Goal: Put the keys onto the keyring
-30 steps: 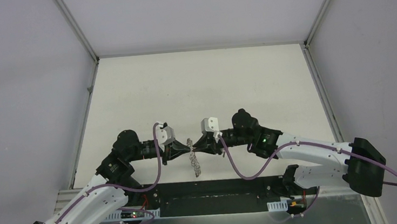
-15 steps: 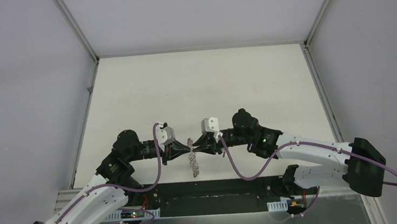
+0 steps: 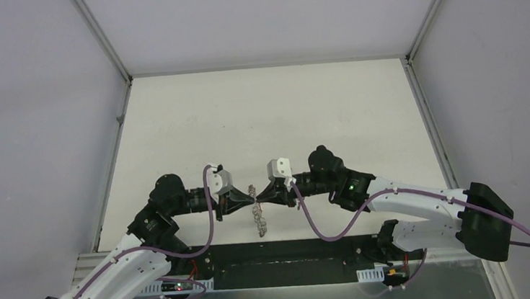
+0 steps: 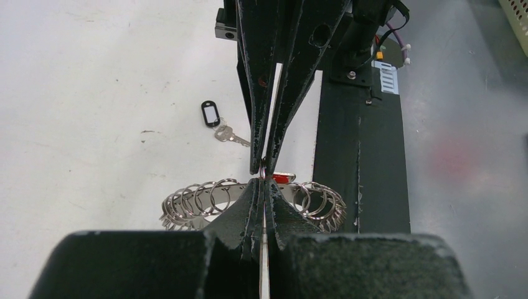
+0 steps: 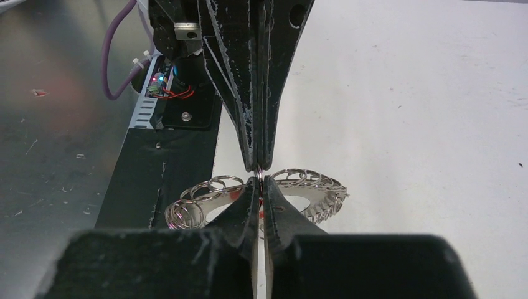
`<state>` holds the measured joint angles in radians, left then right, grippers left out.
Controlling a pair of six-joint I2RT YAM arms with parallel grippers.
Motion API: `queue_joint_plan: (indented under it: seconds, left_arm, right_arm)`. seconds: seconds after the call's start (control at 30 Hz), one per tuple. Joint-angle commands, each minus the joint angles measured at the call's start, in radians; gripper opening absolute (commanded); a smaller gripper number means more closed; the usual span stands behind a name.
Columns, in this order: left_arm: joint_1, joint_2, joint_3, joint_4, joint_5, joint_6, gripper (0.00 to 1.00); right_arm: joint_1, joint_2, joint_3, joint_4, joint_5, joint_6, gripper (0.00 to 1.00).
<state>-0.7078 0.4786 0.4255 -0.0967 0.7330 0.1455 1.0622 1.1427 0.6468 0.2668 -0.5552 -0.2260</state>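
Left hand [image 4: 263, 183] clamped on silvery-grey loop-fringed keyring [image 4: 193, 200], held above white counter [image 4: 93, 75]. Right hand [image 4: 262, 168] tip-to-tip opposite, fingers together at keyring rim; its grip unclear.

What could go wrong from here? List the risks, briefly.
The left gripper and right gripper meet tip to tip in one tiny pinch; a small pull could make them clash or lose the grip. The keyring hangs below that narrow pinch and might slip and drop.
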Motion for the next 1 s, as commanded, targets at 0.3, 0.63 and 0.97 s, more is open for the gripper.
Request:
queue_joint_plan:
  seconds: [0.3,0.63,0.97]
  left_arm:
    - [-0.010,-0.021,0.026,0.019,-0.063,-0.006,0.34]
    - [-0.010,0.052,0.070,-0.026,-0.042,0.084,0.36]
    - [-0.028,0.123,-0.018,0.278,0.034,0.060,0.38]
  right_arm:
    - [0.002,-0.045,0.089,-0.230,0.007,-0.057,0.00]
    - [0.003,0.014,0.324,-0.732,0.083,-0.165,0.00]
    - [0.003,0.027,0.366,-0.793,0.072,-0.150,0.00]
